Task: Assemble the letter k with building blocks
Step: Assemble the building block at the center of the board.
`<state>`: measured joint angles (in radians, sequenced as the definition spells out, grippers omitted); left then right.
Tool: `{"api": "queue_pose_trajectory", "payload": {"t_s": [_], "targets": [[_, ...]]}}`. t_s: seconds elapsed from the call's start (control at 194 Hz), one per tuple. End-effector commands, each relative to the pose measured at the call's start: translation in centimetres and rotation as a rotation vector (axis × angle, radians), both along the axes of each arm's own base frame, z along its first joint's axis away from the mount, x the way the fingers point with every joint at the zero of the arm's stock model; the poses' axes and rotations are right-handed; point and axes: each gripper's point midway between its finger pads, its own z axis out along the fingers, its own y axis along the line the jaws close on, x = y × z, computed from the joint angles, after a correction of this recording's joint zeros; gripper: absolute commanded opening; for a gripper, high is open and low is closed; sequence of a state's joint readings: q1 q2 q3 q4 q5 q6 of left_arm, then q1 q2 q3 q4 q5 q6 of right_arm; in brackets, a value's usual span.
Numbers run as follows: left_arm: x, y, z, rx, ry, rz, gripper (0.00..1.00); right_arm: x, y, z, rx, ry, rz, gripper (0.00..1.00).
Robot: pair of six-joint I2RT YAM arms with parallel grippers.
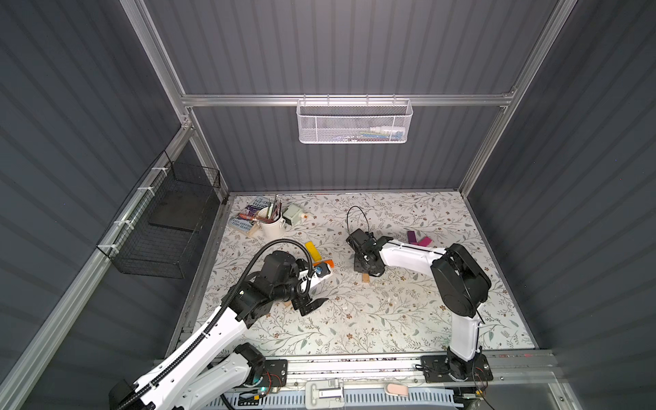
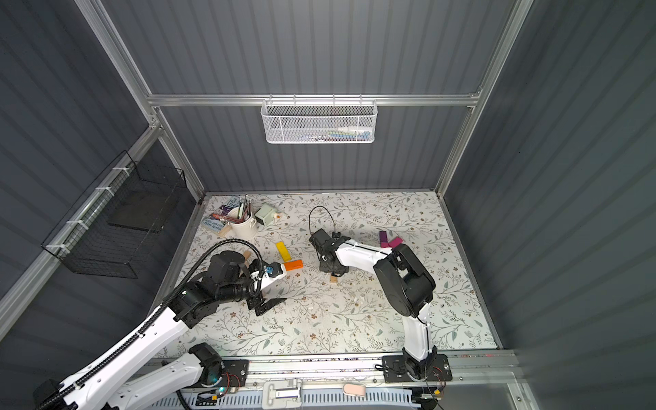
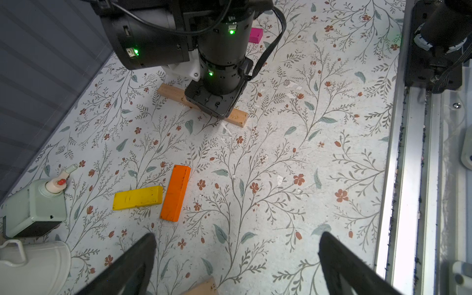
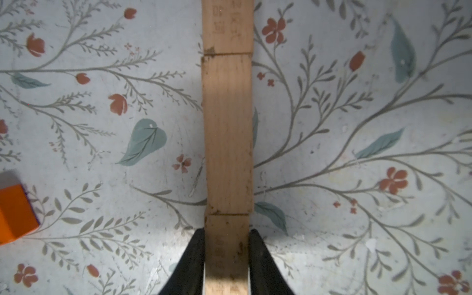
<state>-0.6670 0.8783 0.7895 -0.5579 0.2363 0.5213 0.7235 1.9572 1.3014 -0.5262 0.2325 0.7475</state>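
Observation:
In the right wrist view three tan building blocks lie end to end in a straight row on the floral table. My right gripper (image 4: 226,231) is shut on the nearest tan block (image 4: 226,255); the middle block (image 4: 228,132) and far block (image 4: 227,25) continue the line. In a top view that gripper (image 1: 367,271) points down at mid-table. My left gripper (image 3: 237,235) is open and holds nothing, with another tan block (image 3: 204,287) just below it. A yellow block (image 3: 138,198) and an orange block (image 3: 176,192) lie loose between the arms. Purple (image 1: 411,236) and pink (image 1: 425,242) blocks lie at back right.
A white cup of brushes (image 1: 271,223), books (image 1: 248,216) and a pale green dispenser (image 1: 294,214) crowd the back left corner. A black wire basket (image 1: 167,227) hangs on the left wall and a white mesh basket (image 1: 355,120) on the back wall. A metal rail (image 3: 408,178) runs along the table's front edge.

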Motion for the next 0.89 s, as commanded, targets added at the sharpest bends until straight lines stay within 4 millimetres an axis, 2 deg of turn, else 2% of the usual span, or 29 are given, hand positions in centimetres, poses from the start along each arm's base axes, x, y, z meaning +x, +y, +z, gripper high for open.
{"api": "queue_pose_trajectory", "payload": {"t_s": [0.0,0.361,0.886], "targets": [[-0.16,0.08,-0.37,0.018,0.011,-0.007,1.0,0.08,-0.16,-0.27,-0.04,0.006,0.014,0.3],[-0.12,0.08,-0.37,0.021,0.01,-0.008,1.0,0.13,-0.37,-0.5,-0.055,0.015,0.018,0.33],[-0.15,0.18,-0.34,0.021,0.003,-0.007,1.0,0.13,-0.32,-0.46,-0.049,0.018,0.016,0.33]]}}
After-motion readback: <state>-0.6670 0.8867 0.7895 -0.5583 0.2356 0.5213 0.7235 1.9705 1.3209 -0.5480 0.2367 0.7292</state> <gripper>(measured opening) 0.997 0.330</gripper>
